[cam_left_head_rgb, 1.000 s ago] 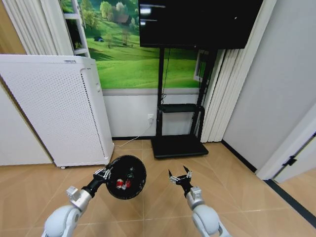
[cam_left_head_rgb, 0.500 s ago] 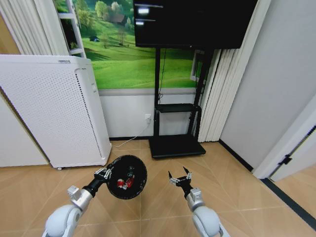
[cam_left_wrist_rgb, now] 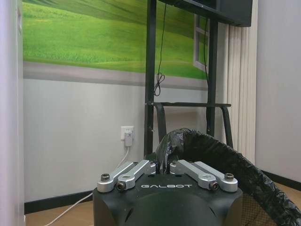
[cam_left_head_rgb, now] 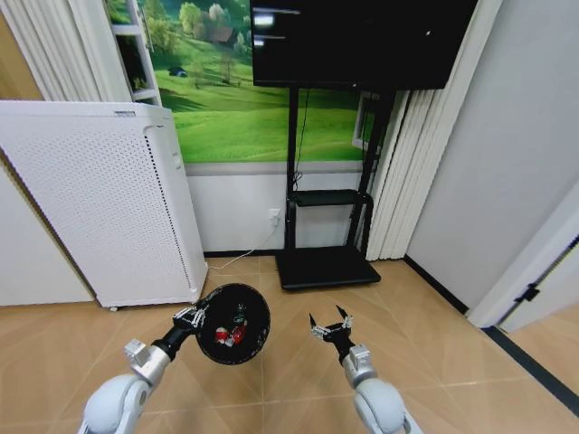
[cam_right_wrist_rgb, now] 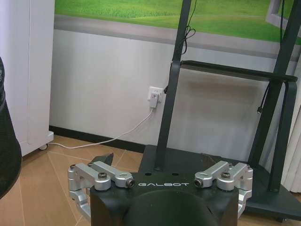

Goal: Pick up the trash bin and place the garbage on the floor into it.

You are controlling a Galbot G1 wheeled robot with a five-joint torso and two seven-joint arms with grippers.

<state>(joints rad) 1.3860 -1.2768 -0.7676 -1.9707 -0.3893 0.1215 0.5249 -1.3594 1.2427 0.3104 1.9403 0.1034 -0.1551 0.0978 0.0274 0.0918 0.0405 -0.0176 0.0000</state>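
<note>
In the head view my left gripper (cam_left_head_rgb: 192,318) is shut on the rim of the trash bin (cam_left_head_rgb: 237,312), a small black round bin held above the floor (cam_left_head_rgb: 452,362) with its mouth tipped towards me. The garbage lies inside it: red and white scraps (cam_left_head_rgb: 223,336) and a bit of green label (cam_left_head_rgb: 240,316). The left wrist view shows my left gripper (cam_left_wrist_rgb: 162,170) shut on the bin's bag-lined rim (cam_left_wrist_rgb: 211,146). To the right of the bin my right gripper (cam_left_head_rgb: 328,324) stands open and holds nothing. The right wrist view shows its spread fingers (cam_right_wrist_rgb: 96,175) and the bin's edge (cam_right_wrist_rgb: 7,155).
A tall white air purifier (cam_left_head_rgb: 99,199) stands at the left against the wall. A black TV stand (cam_left_head_rgb: 326,267) with its base on the floor is straight ahead, white curtains (cam_left_head_rgb: 407,172) beside it. A grey wall and door frame (cam_left_head_rgb: 534,271) close the right side.
The whole head picture has shifted a little sideways, so the camera moved. The left gripper still holds the bin in the same pose and the right gripper stays open.
</note>
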